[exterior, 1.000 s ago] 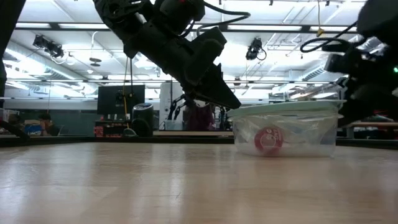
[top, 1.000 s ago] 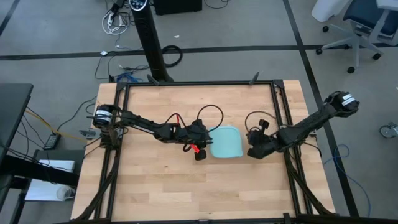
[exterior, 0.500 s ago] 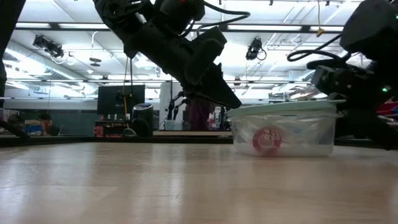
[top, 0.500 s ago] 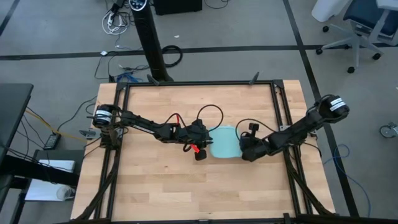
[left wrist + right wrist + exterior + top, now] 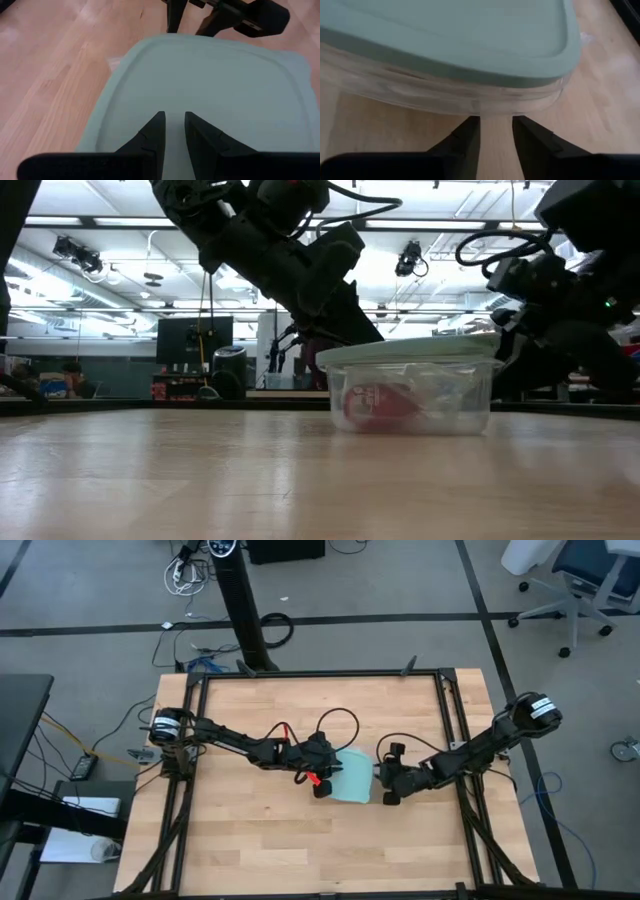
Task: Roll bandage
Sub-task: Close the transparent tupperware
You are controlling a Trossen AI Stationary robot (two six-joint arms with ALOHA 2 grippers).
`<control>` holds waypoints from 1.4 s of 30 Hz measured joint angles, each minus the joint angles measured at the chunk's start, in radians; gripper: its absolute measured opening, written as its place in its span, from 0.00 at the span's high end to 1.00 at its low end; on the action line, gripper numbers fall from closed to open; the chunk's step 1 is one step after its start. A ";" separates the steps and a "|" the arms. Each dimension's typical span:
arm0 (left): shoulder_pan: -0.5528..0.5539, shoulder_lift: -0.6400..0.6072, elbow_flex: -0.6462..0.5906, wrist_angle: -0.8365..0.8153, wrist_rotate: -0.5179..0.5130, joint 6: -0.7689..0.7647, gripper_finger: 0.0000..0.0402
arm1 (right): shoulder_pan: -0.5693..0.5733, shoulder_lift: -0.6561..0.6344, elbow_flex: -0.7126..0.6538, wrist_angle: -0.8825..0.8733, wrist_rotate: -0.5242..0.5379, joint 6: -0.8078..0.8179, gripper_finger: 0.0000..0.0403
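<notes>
A light-blue lidded container stands on the wooden table. Its clear wall shows the bandage, a red roll, lying on the container's floor. My left gripper hangs over the lid near its left edge, open by a narrow gap with nothing between the fingers. My right gripper is open at the container's right side, just under the lid's rim. It shows in the high view as my right gripper. My left gripper slants down from the table's left with its fingertips at the lid's top. Whether they touch the lid I cannot tell. My right gripper's two fingertips stand against the container's clear side wall, coming slanting down from the table's right. The container rests flat on the table.
Black frame rails run along the table's left, right and far edges. Bare wood stretches toward the near edge. The two arms reach in from opposite sides and meet at the container.
My right gripper has gone toward the table's left and dipped. The container has slid leftward along the table before it, turning a little, and its left part now lies under my left gripper. The red roll has travelled inside it.
</notes>
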 joint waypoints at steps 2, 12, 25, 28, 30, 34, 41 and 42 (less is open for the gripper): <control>0.000 0.000 0.000 0.000 0.000 0.000 0.81 | -0.007 0.000 0.000 0.012 -0.022 -0.001 0.70; 0.000 0.000 0.009 0.007 0.009 -0.018 0.81 | -0.056 0.000 0.000 0.135 -0.081 -0.001 0.69; -0.006 -0.008 0.029 0.010 0.018 -0.026 0.81 | -0.089 0.000 0.023 -0.011 -0.123 0.049 0.69; -0.014 -0.014 0.030 0.048 0.020 -0.024 0.81 | -0.068 0.000 0.023 -0.083 -0.125 0.081 0.69; -0.019 -0.018 0.029 0.063 0.020 -0.019 0.81 | -0.047 0.000 0.023 -0.062 -0.140 0.063 0.69; -0.040 -0.052 0.028 0.096 0.012 0.029 0.81 | -0.005 -0.001 0.023 0.024 -0.155 -0.018 0.70; -0.106 -0.109 -0.045 0.351 0.009 0.098 0.81 | 0.072 -0.040 0.028 0.082 -0.094 -0.227 0.72; -0.114 -0.110 -0.070 0.425 0.027 0.099 0.81 | 0.088 -0.042 0.037 0.082 -0.072 -0.267 0.73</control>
